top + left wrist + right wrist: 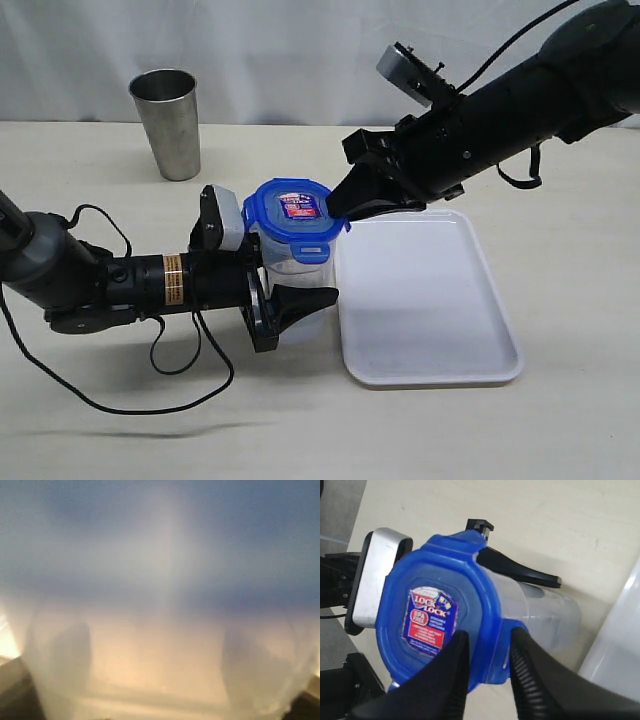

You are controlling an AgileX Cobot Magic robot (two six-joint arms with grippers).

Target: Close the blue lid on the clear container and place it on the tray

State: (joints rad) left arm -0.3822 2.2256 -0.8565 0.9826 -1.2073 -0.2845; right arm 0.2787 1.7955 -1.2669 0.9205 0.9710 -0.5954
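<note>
A pale beige desk (560, 430). A steel cup (168, 122) stands upright near the far edge, left of middle. A white tray (430, 310) lies flat right of middle, toward the front edge. Just beside it, mid-desk, stands the clear container (290, 262), topped by the blue lid (293, 212). A black cable (130, 411) trails near the front-left corner.

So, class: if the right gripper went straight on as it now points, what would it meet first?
The blue lid: the right gripper straddles one edge flap, so contact looks immediate, though depth is unclear.
</note>
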